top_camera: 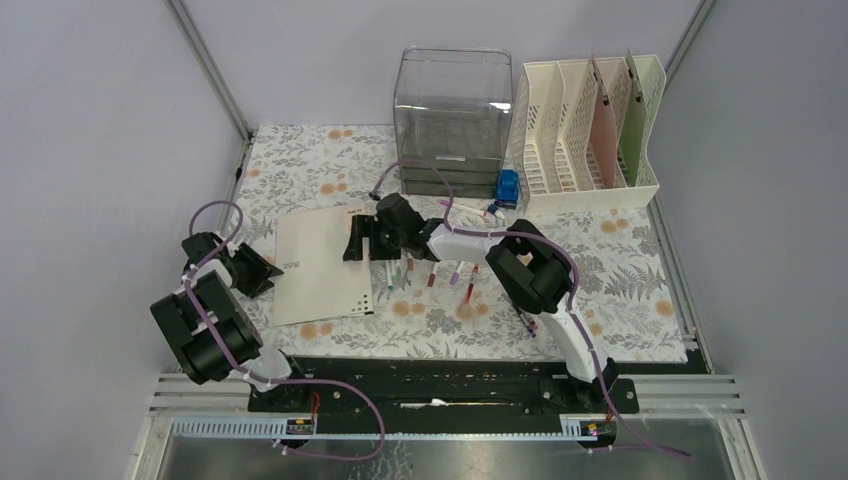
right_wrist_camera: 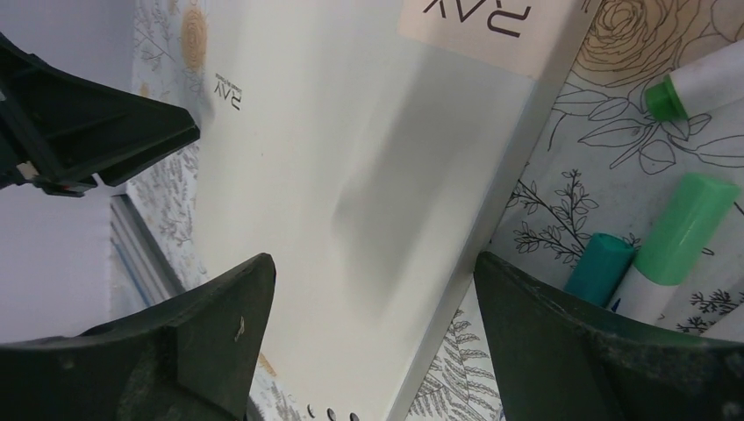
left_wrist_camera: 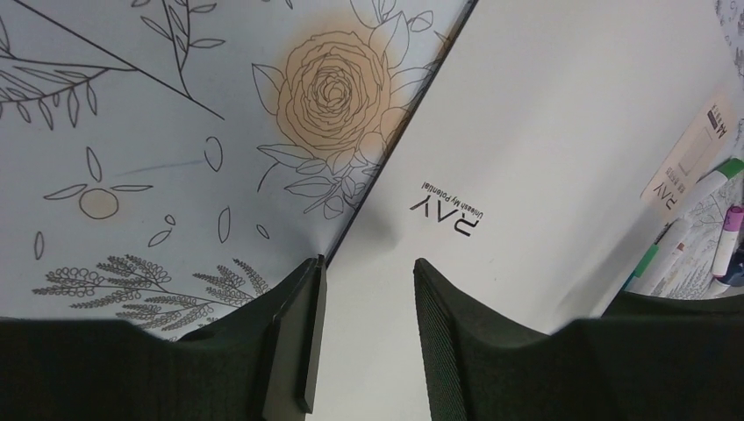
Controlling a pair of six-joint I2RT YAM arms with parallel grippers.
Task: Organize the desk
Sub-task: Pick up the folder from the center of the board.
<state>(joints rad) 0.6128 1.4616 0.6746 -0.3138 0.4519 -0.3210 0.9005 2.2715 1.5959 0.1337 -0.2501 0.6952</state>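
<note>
Left gripper (left_wrist_camera: 364,263) sits low at the left edge of the white folder (top_camera: 320,265), fingers part-way apart, nothing clamped. Right gripper (right_wrist_camera: 370,260) gapes wide over the folder's right edge, markers (top_camera: 435,278) just beside. The flowered desk (top_camera: 310,160) lies beneath everything.

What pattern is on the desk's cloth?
White with grey leaves and orange flowers; the desk shows best in the left wrist view.

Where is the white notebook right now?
In the top view the white notebook lies flat on the desk, left of centre, between the left gripper and the scattered pens.
</note>
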